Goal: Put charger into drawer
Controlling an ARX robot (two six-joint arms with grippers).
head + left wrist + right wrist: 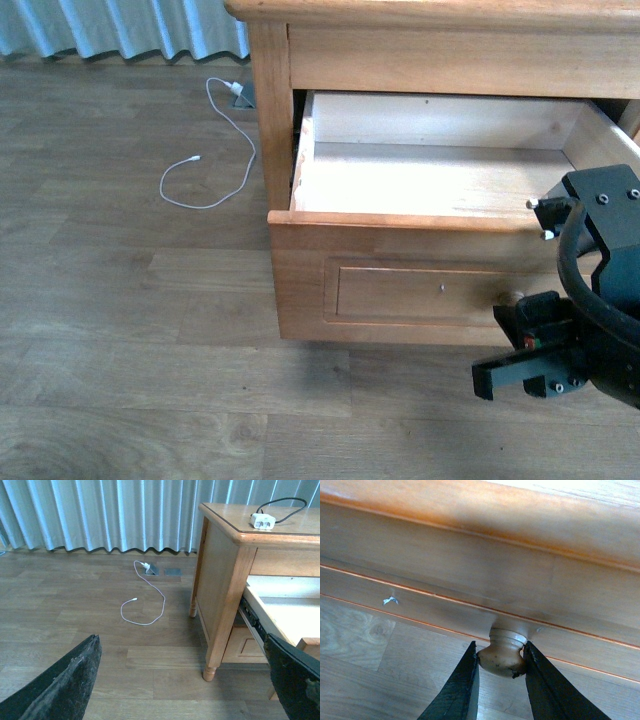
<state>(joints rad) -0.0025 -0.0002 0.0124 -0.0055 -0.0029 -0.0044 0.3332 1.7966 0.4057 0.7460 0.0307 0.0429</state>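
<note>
No readable text or labels; the charger [262, 521] looks unmarked, perhaps too small.

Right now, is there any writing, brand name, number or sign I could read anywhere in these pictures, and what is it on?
None can be read.
The drawer front and its knob carry no lettering; the white mark on the panel is a scratch, not a letter.
The charger on the cabinet top is too small to show any print.
</note>
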